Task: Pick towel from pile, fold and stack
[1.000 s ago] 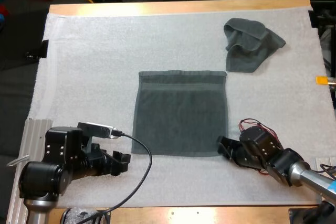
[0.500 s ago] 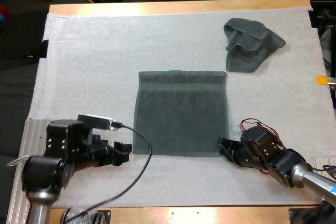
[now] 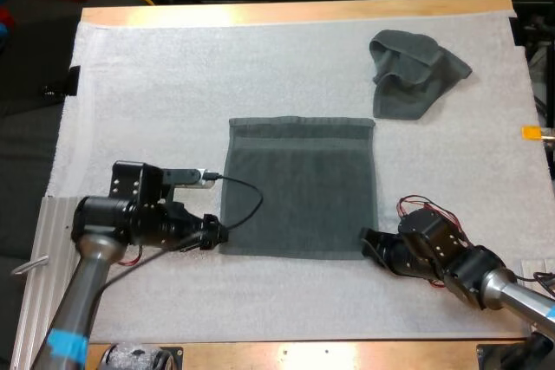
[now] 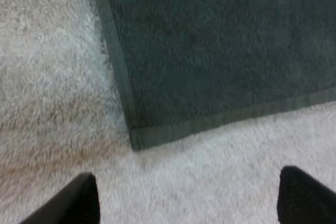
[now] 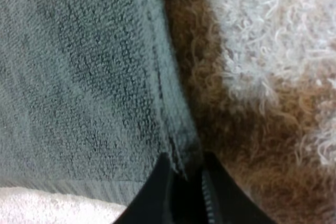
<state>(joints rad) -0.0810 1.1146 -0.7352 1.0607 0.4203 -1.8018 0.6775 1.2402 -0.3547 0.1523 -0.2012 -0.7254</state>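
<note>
The left gripper (image 3: pixel 215 233) hovers low over the white mat (image 3: pixel 173 84), just off the near-left corner of the spread towel (image 3: pixel 299 188). In the left wrist view this gripper (image 4: pixel 189 198) has its two black fingers (image 4: pixel 79 203) standing wide apart and clear of the cloth. The spread towel's (image 4: pixel 210 51) hemmed corner lies just beyond the gap between them. That placement looks deliberate: an open jaw lined up on the corner can slide forward and take the hem from both sides.

The right gripper (image 3: pixel 368 242) sits at the opposite, near-right corner. In the right wrist view the gripper (image 5: pixel 184 182) is closed, with the edge of the spread towel (image 5: pixel 79 77) pinched between its fingertips. It probably holds that corner so the cloth does not drag or skew while the other arm takes its side.

The spread towel lies flat and square in the middle of the mat, its near edge between the two grippers and its banded hem on the far side. With both near corners held, the near edge could likely be carried over to the far edge for the first fold.

The crumpled towel (image 3: pixel 414 71) lies well apart at the far right of the mat, out of the folding area.
</note>
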